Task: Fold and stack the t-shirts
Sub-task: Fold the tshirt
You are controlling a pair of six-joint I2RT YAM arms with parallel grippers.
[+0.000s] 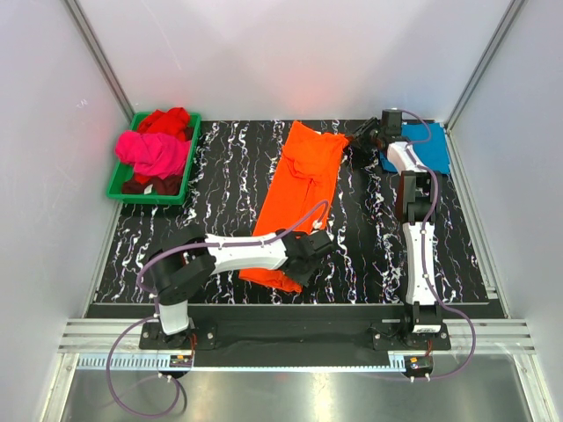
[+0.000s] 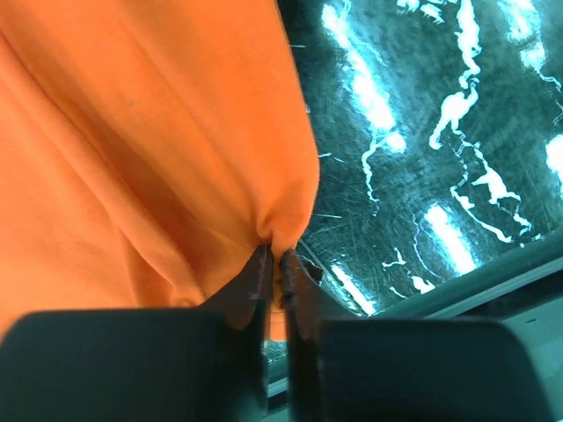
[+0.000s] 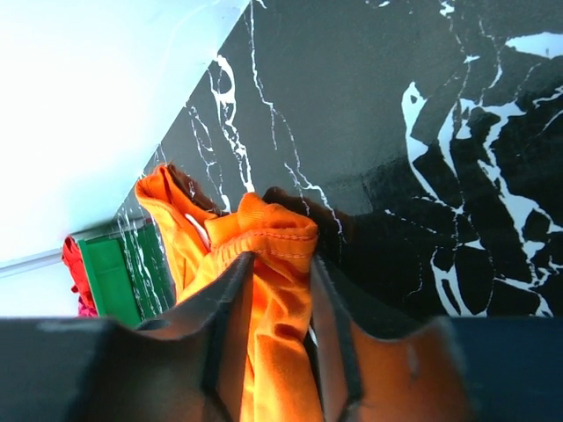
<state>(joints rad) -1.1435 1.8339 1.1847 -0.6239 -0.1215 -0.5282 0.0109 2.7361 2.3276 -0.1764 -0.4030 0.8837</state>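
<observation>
1. Orange shirt (image 1: 301,189): laid lengthwise on the table (image 1: 220,189), at the middle. It is gathered into a long narrow strip running from the far side to the near edge. It is held at both ends.
2. Left gripper (image 2: 274,260): set at the near end of the orange shirt, close to the table's front edge. The fingers are pinched together on a small bunch of the orange cloth, with almost no gap between them.
3. Right gripper (image 3: 280,264): set at the far end of the orange shirt. A stitched edge of the orange cloth is clamped between the fingers, which are kept apart by the fold of cloth.
4. Teal shirt (image 1: 433,148): laid flat at the far right corner of the table, partly hidden by the right arm.
5. Pink shirt (image 1: 154,151): heaped loosely in the tray (image 1: 116,183), at the far left of the table.
6. Red shirt (image 1: 167,120): crumpled in the same tray, at its far end, touching the pink shirt.
</observation>
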